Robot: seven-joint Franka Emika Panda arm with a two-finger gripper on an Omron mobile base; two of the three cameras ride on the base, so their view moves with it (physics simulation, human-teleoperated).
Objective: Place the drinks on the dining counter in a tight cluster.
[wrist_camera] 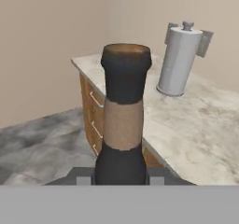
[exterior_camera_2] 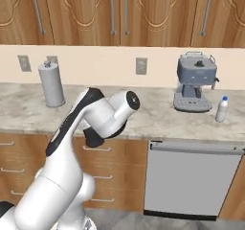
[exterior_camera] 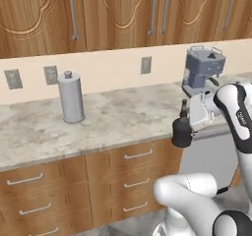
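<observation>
Robot arm (exterior_camera_2: 72, 143): smooth, glossy white shells of rounded, tubular form are seen along every link. The links are joined by dark, near-black bands and end caps; a long black stripe is carried along the side of one link, and a round black cap with a small pale centre is set at the wrist joint. In the left base view a bulbous white base segment is shown beside a black ring. Behind the hand (exterior_camera: 189, 116), a boxy pale grey-white wrist block is fitted. The hand's two finger tips (wrist_camera: 81, 178) are shown as small dark grey squared blocks. No cables can be made out.
</observation>
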